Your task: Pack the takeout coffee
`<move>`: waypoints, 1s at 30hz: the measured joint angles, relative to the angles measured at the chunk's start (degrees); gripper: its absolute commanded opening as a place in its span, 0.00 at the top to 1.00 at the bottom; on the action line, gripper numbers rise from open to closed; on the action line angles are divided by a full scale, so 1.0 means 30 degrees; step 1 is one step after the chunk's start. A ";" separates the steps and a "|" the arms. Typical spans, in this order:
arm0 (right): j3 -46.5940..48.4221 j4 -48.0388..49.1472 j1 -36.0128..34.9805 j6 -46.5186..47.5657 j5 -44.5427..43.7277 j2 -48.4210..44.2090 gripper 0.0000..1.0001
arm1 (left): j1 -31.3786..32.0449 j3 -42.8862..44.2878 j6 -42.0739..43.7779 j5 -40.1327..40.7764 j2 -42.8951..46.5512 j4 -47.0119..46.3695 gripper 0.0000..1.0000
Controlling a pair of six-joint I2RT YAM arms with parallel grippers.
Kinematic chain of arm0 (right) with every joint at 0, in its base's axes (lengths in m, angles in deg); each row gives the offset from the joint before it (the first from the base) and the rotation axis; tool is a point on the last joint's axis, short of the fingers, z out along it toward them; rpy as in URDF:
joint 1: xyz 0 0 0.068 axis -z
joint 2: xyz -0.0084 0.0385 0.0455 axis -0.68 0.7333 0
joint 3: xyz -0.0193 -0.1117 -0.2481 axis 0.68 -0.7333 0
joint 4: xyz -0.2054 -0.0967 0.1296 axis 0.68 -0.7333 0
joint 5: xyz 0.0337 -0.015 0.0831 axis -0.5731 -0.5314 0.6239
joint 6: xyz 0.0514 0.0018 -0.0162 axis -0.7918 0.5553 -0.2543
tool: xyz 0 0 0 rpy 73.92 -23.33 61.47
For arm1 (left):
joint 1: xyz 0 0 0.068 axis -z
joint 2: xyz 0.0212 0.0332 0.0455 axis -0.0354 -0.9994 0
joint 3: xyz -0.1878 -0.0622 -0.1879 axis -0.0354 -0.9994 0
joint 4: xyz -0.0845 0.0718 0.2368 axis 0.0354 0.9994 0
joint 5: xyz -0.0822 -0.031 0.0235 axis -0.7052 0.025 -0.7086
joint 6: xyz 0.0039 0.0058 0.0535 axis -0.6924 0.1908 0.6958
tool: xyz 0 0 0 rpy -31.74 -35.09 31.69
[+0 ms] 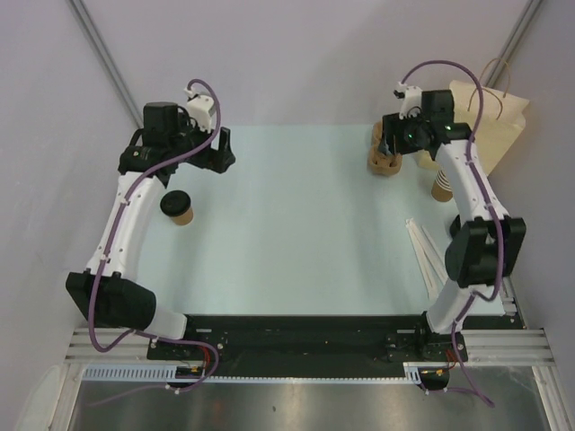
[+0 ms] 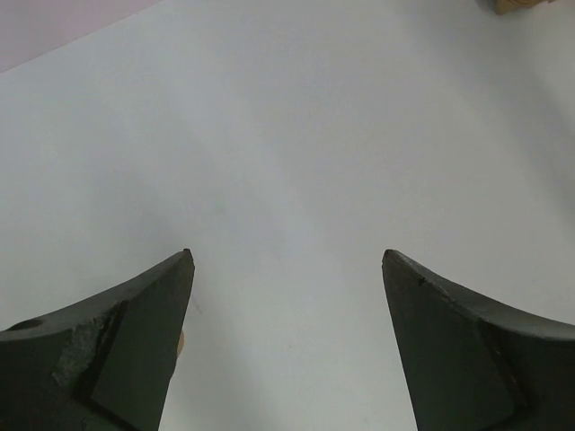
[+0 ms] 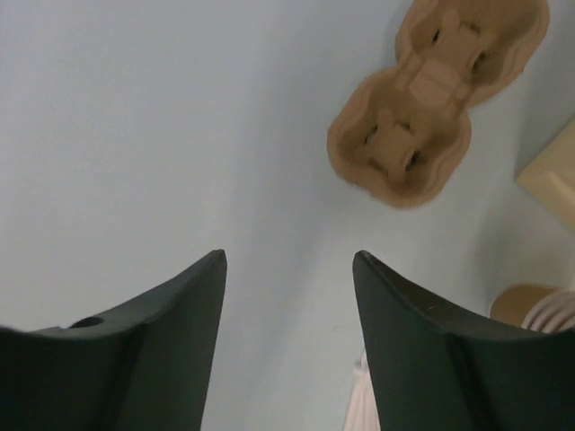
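My left end effector [image 2: 287, 260] and right end effector [image 3: 287, 259] gape empty; cup [image 1: 177, 207] sits unpacked on the counter [image 1: 296, 233].

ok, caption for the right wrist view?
Right gripper open, empty, above the table; two-cup cardboard carrier ahead to the right.

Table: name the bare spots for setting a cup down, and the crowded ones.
Bare: the wide middle of the table, between the left cup and the straws. Crowded: the far right corner, with carrier, right cup and bag.
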 measured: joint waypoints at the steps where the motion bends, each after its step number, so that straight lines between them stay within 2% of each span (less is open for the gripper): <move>1: 0.0576 0.0160 -0.0240 0.0022 -0.0393 0.0714 0.40 | 0.0146 -0.0007 -0.0080 -0.0029 -0.0058 -0.0007 0.09; 5: 0.3504 0.1559 -0.0670 -0.0124 -0.1829 0.4750 0.43 | 0.0240 -0.0066 -0.0714 0.0007 -0.0102 -0.0204 0.09; 9: 0.5238 0.2069 -0.0656 -0.0969 -0.3038 0.7679 0.51 | 0.0240 -0.0758 -0.1180 0.0226 -0.0073 -0.0605 0.09; 14: 0.6025 0.2761 -0.0925 -0.1770 -0.4524 0.9566 0.56 | 0.0240 -0.1581 -0.1552 0.0321 -0.0073 -0.0612 0.09; 22: 0.9209 0.4065 -0.1202 -0.1909 -0.5377 1.2269 0.59 | 0.0240 -0.1814 -0.1559 0.0546 -0.0073 -0.0692 0.08; 30: 1.0338 0.5115 -0.1268 -0.1661 -0.6033 1.3529 0.64 | 0.0240 -0.1807 -0.1559 0.0758 -0.0211 -0.0707 0.09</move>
